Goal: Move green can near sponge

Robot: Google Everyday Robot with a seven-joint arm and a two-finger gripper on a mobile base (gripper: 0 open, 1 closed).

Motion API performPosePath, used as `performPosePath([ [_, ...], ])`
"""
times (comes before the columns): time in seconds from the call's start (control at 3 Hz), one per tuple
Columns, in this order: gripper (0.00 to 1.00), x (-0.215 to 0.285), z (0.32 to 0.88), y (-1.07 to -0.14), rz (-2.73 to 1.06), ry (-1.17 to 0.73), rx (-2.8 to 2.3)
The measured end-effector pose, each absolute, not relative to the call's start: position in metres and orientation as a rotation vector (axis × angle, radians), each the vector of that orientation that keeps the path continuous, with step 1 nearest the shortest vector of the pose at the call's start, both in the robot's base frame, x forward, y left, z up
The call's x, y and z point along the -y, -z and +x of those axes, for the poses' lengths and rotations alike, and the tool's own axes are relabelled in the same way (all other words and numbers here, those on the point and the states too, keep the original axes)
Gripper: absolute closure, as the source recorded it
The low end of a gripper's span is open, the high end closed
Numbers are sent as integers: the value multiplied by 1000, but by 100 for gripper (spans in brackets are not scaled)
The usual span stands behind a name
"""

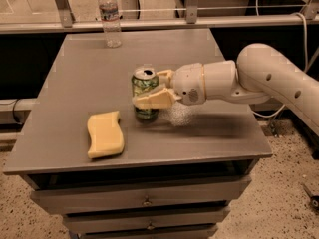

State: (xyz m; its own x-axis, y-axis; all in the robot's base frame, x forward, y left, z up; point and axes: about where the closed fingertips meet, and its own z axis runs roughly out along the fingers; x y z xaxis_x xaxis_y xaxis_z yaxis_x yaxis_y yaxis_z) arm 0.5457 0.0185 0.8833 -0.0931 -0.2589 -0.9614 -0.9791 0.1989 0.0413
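The green can (145, 89) stands upright near the middle of the grey table, with its silver top showing. My gripper (152, 89) reaches in from the right and is shut on the can, one cream-yellow finger (152, 100) across its front and the other behind it. The pale-yellow sponge (104, 134) lies flat near the table's front left, a short way to the left of the can and slightly in front of it. Can and sponge do not touch.
A clear plastic water bottle (110, 17) stands at the table's back left edge. The grey table (219, 133) has drawers below its front edge. My white arm (269, 78) spans the right side. A metal rail (149, 24) runs behind the table.
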Motion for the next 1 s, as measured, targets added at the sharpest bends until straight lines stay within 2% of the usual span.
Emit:
performPosePath([
  [0.67,96,-75,512,-875,-1296,-1092,-1452],
  [1.0,66,-86,505,-875,-1319,-1109,-1412],
])
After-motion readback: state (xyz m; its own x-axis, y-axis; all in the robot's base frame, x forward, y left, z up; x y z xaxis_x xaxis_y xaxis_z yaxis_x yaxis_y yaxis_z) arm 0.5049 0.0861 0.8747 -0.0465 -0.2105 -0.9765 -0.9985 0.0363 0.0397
